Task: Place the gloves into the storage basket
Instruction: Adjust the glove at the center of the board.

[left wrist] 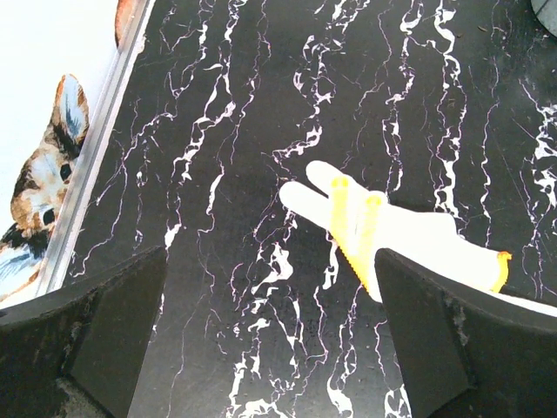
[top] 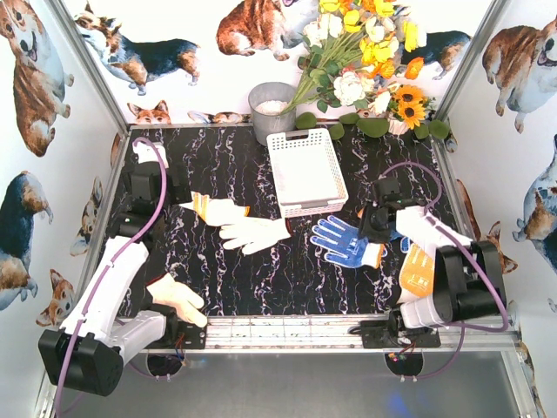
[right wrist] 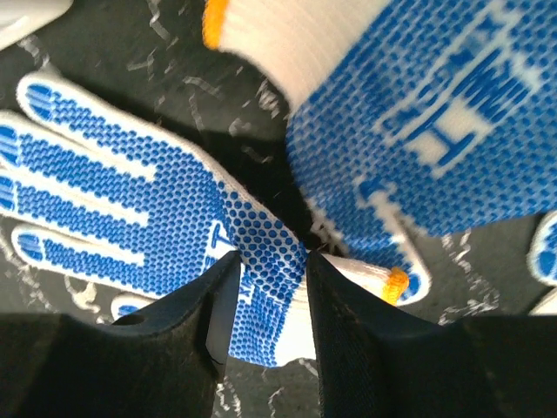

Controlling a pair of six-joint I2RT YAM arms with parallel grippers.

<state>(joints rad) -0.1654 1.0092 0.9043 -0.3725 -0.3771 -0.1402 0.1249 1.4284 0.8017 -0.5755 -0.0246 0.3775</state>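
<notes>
The right gripper (right wrist: 270, 261) is clenched on the blue glove (right wrist: 148, 200), its fingers (right wrist: 209, 331) pinching the cloth at the cuff end. The rest of that glove spreads out over the table (top: 287, 287). In the top view it lies right of centre, near the front right corner of the basket (top: 306, 170) but apart from it. A second blue glove (right wrist: 418, 131), blurred and close to the lens, fills the upper right of the right wrist view. The basket stands toward the back of the table, just in front of the bucket (top: 271, 109) and the flowers (top: 365, 61), and every glove in view lies outside it. Left of the blue glove are a white glove (top: 255, 233) and, touching it, a striped glove (top: 218, 209) with yellow strips on its fingers and an orange cuff. A cream glove (top: 177, 300) rests at the near edge by the left arm's base. The left gripper (left wrist: 270, 261) is released, its jaws wide apart over bare table, with the striped glove just ahead and to its right, untouched.
</notes>
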